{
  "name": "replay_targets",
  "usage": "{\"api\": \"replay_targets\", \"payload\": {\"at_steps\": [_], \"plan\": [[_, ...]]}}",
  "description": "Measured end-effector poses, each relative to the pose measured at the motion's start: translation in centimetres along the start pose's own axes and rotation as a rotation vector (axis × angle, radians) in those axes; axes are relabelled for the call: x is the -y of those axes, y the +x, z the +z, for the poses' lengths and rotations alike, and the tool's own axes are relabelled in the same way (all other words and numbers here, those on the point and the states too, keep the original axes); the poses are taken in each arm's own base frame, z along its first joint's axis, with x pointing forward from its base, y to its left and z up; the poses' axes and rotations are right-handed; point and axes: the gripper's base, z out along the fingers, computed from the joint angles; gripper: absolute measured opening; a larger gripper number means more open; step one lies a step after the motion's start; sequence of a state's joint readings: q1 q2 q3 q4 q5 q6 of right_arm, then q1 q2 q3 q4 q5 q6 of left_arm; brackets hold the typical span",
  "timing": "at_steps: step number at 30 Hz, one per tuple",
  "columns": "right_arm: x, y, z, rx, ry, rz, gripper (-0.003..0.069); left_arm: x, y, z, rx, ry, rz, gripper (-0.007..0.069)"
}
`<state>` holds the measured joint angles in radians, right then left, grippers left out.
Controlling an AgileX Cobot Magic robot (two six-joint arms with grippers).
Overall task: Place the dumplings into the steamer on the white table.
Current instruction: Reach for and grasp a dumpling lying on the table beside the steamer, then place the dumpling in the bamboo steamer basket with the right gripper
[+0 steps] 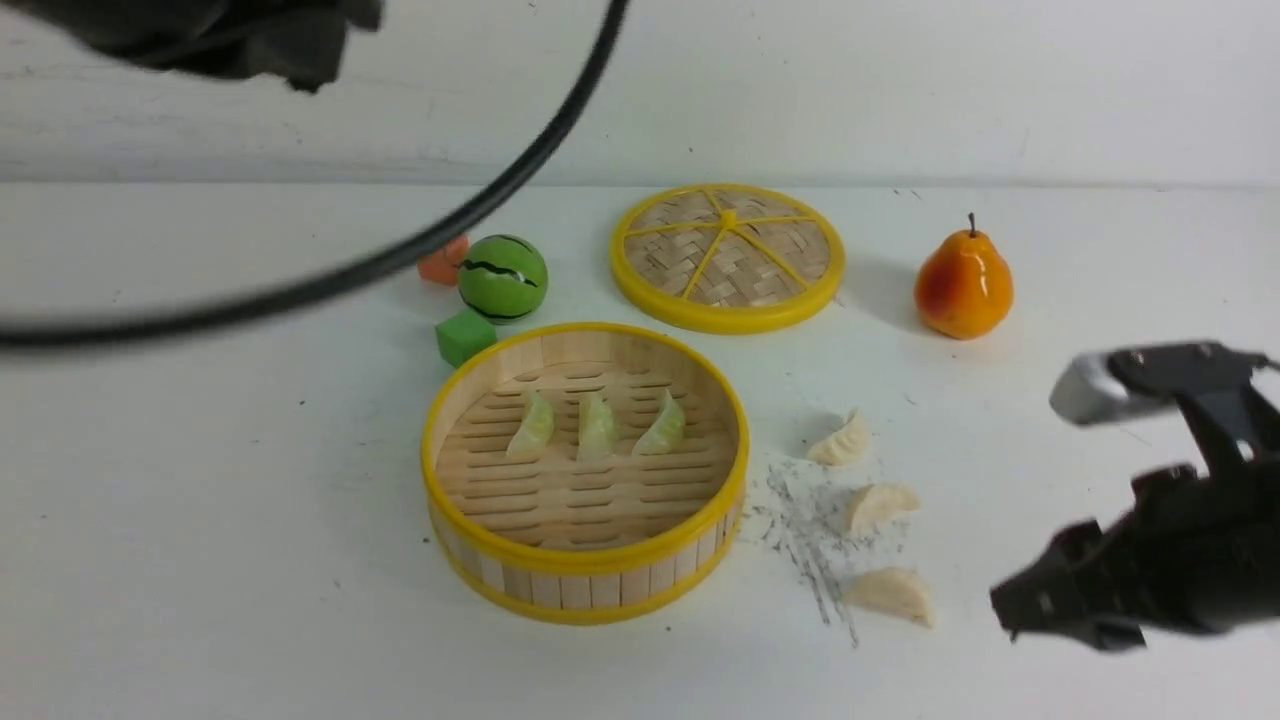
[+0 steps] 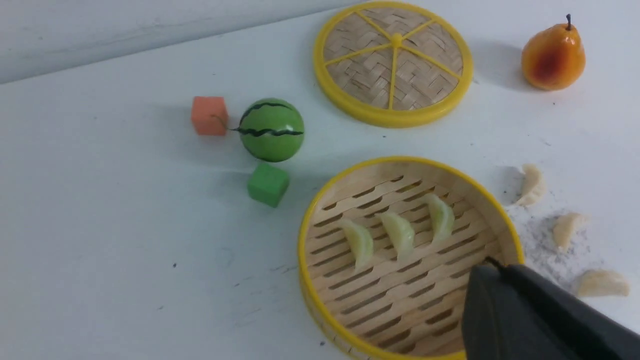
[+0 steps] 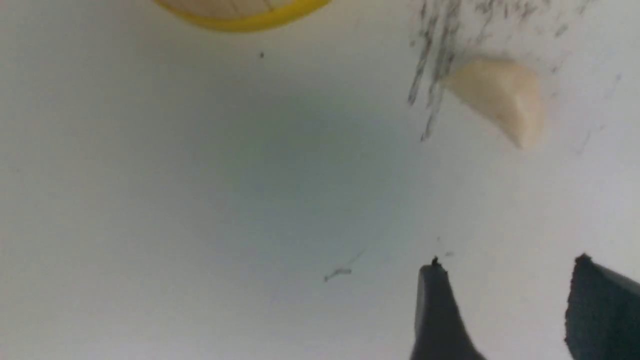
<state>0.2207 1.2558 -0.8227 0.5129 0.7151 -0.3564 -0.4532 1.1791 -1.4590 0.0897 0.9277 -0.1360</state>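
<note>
A broad white table (image 1: 200,450), scuffed with dark grey marks, fills the scene. Near its middle sits the steamer (image 1: 585,560), a large round shallow basket with yellow rims and a slatted floor; three pale green dumplings (image 1: 597,427) lie in it side by side in a row towards the far side. Behind it and a little to the right, a flat woven disc (image 1: 727,257) with a yellow rim and yellow spokes lies on the table with nothing on it. The right arm (image 1: 1180,560) reaches in low from the near right, its right gripper (image 3: 507,260) released, the two dark fingers spread apart with only bare table between them, close to the nearest cream dumpling. The left arm (image 1: 220,35) shows as a blurred dark mass high at the far left, with a black cable (image 1: 450,230) sweeping across. The left gripper (image 2: 495,285) is clenched to one dark wedge and grasps nothing. Three cream-white dumplings (image 1: 877,505) lie on the table just right of the steamer, in a loose line from far to near, over the scuffs. There is one orange-yellow pear (image 1: 963,285) at the far right, one green striped ball (image 1: 503,277) behind the steamer on the left, one green cube (image 1: 465,337) beside the steamer's rim and one orange cube (image 1: 443,263) next to the ball.
</note>
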Motion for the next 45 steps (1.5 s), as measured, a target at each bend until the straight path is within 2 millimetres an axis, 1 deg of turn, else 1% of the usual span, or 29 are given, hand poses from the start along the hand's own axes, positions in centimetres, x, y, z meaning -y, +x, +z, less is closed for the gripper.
{"api": "replay_targets", "payload": {"at_steps": [1,2,3,4,5,6,7,9,12,14,16,19,21,23,24,25,26,27,30,32,34,35,36,39,40,42,43,44,45], "plan": [[0.2,-1.1,0.3,0.001,0.013,-0.019,0.0406,-0.2,1.2,-0.6,0.015,-0.006,0.008,-0.0014],[0.3,-1.9,0.6,-0.002,0.023,-0.036,0.0417,-0.4,2.7,-0.8,0.02,-0.014,0.02,-0.0014],[0.6,-3.0,1.2,-0.018,0.034,-0.074,0.0435,-0.8,4.7,-2.0,0.057,-0.026,0.037,-0.0014],[0.8,-3.5,1.8,-0.035,0.037,-0.095,0.044,-1.0,5.9,-1.9,0.062,-0.032,0.046,-0.0014],[1.0,-4.0,2.4,-0.056,0.038,-0.121,0.0444,-1.2,7.2,-2.3,0.077,-0.04,0.052,-0.0014],[1.3,-4.7,3.4,-0.087,0.034,-0.151,0.0449,-1.5,9.2,-3.3,0.11,-0.052,0.056,-0.0014],[1.4,-4.9,4.0,-0.102,0.033,-0.167,0.0449,-1.7,10.5,-3.3,0.107,-0.057,0.052,-0.0014],[1.6,-5.4,6.2,-0.158,0.027,-0.239,0.0451,-2.1,13.2,-4.4,0.129,-0.073,0.025,-0.0014],[1.3,-5.7,9.4,-0.233,0.016,-0.373,0.0451,-2.6,16.5,-4.8,0.122,-0.09,-0.03,-0.0014],[0.8,-5.8,11.0,-0.263,0.02,-0.479,0.0451,-2.8,18.3,-4.4,0.087,-0.103,-0.033,-0.0014],[0.4,-5.8,12.5,-0.276,0.038,-0.569,0.0451,-3.0,19.5,-3.9,0.049,-0.115,-0.026,-0.0014],[0.4,-5.6,14.5,-0.307,0.077,-0.669,0.0424,-3.0,20.8,-3.0,0.003,-0.122,-0.015,-0.0014],[0.6,-5.2,15.1,-0.334,0.084,-0.67,0.0384,-3.0,21.0,-2.8,0.0,-0.123,-0.01,-0.0014],[0.6,-5.0,15.4,-0.348,0.083,-0.649,0.033,-3.0,21.0,-2.8,0.008,-0.122,-0.006,-0.0014],[0.6,-5.0,15.5,-0.349,0.086,-0.628,0.0282,-3.1,21.0,-2.7,0.013,-0.124,-0.001,-0.0014],[0.6,-5.0,15.5,-0.349,0.087,-0.621,0.0274,-3.0,21.0,-2.7,0.014,-0.123,-0.001,-0.0014],[0.5,-5.1,15.5,-0.344,0.093,-0.59,0.0195,-3.1,20.9,-2.7,0.019,-0.129,0.008,-0.0014],[0.5,-5.2,15.4,-0.342,0.096,-0.572,0.017,-3.1,21.0,-2.7,0.02,-0.132,0.011,-0.0014],[0.4,-5.3,15.0,-0.362,0.102,-0.493,0.0168,-3.2,21.2,-3.2,0.042,-0.136,0.002,-0.0014],[0.2,-5.3,14.6,-0.391,0.102,-0.451,0.0166,-3.3,21.7,-3.5,0.063,-0.135,-0.004,-0.0014],[-0.1,-5.7,13.8,-0.408,0.098,-0.432,0.0165,-3.4,22.4,-3.7,0.095,-0.133,-0.006,-0.0014],[-0.4,-6.3,13.0,-0.401,0.095,-0.426,0.016,-3.4,22.9,-4.0,0.127,-0.129,-0.008,-0.0014],[-0.5,-6.4,12.8,-0.398,0.094,-0.425,0.016,-3.4,23.1,-3.9,0.131,-0.127,-0.009,-0.0014],[-2.4,-9.2,10.2,-0.292,0.036,-0.368,0.0155,-3.5,25.0,-4.3,0.258,-0.106,0.001,-0.0014],[-2.9,-9.9,9.7,-0.258,0.01,-0.346,0.0153,-3.5,25.2,-4.4,0.289,-0.106,0.009,-0.0014],[-4.7,-11.5,8.8,-0.173,-0.065,-0.306,0.0142,-3.5,25.7,-4.8,0.37,-0.099,0.03,-0.0014],[-5.7,-12.1,8.6,-0.132,-0.099,-0.296,0.0102,-3.5,25.8,-5.0,0.397,-0.098,0.035,-0.0014],[-6.2,-12.4,8.5,-0.109,-0.118,-0.289,0.0083,-3.5,25.8,-5.0,0.406,-0.096,0.036,-0.0014],[-8.0,-13.0,8.6,-0.062,-0.162,-0.287,0.0035,-3.5,25.8,-5.2,0.428,-0.094,0.04,-0.0014]]}}
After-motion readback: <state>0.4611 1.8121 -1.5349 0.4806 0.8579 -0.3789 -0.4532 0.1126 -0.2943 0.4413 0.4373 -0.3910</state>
